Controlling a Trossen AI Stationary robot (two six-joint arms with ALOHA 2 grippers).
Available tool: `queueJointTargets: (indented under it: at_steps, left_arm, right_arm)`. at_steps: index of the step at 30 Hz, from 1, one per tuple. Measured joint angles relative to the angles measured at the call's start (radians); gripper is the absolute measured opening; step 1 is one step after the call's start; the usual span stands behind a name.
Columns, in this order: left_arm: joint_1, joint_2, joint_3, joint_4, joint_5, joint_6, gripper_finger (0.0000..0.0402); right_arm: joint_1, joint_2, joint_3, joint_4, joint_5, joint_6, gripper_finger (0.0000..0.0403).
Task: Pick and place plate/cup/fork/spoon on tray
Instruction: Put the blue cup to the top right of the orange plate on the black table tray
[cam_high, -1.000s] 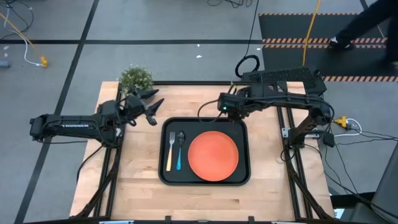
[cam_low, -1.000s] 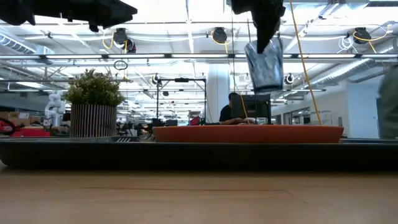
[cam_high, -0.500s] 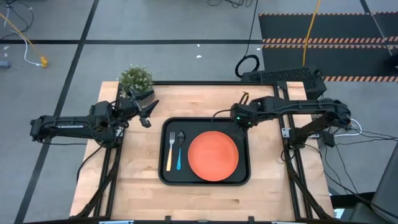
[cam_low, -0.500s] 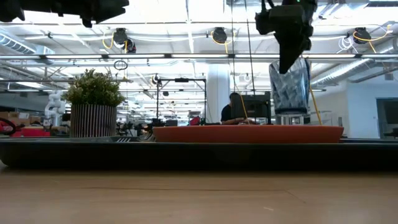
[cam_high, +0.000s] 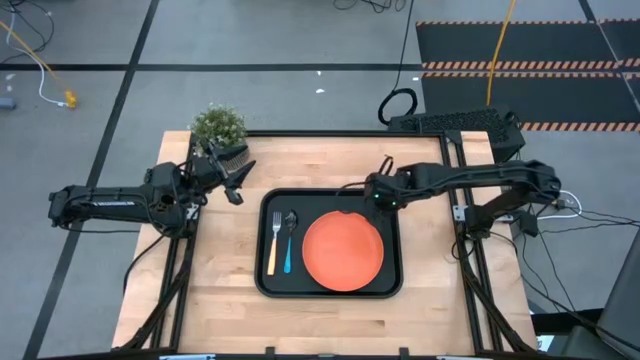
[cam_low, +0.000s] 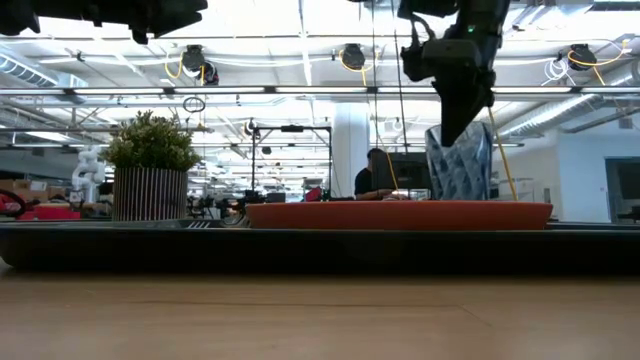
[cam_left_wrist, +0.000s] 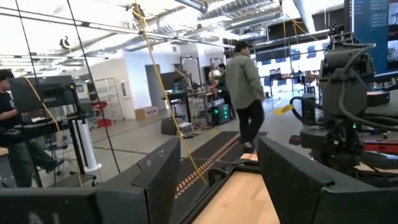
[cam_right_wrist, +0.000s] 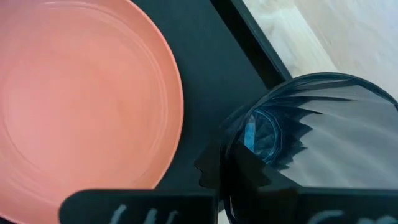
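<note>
The right gripper (cam_low: 455, 125) is clamped on the rim of the cup (cam_low: 459, 160), and since half a second ago it has been brought lower and nearer the tray's middle. In the low view the cup, held upright, now hangs closer to the plate (cam_low: 398, 214) than before. In the high view the right gripper (cam_high: 376, 192) has been drawn from the tray's far right corner inward, so that it is now above the far part of the tray (cam_high: 331, 291), just beside the plate's far right edge. The right arm is stretched out low from its base beside the tray, with the wrist bent downward.

In the right wrist view the cup (cam_right_wrist: 311, 146) is seen from above, over the dark floor of the tray (cam_right_wrist: 208, 81), with the plate (cam_right_wrist: 81, 93) close beside it.

The plate (cam_high: 342, 250) lies on the right half of the tray. The fork (cam_high: 273, 243) and the spoon (cam_high: 289, 240) lie side by side on the tray's left part.

The left gripper (cam_high: 236, 172) is unchanged: its fingers are spread wide and empty, well apart from the tray's far left corner, next to the potted plant (cam_high: 218, 126).
</note>
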Motion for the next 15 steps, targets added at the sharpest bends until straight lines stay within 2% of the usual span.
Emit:
queueJointTargets:
  at_steps: [15]
  left_arm:
    - [-0.001, 0.0, 0.0, -0.001, 0.006, 0.002, 0.0216]
  right_arm:
    - [0.0, 0.071, 0.0, 0.046, 0.001, -0.032, 0.0]
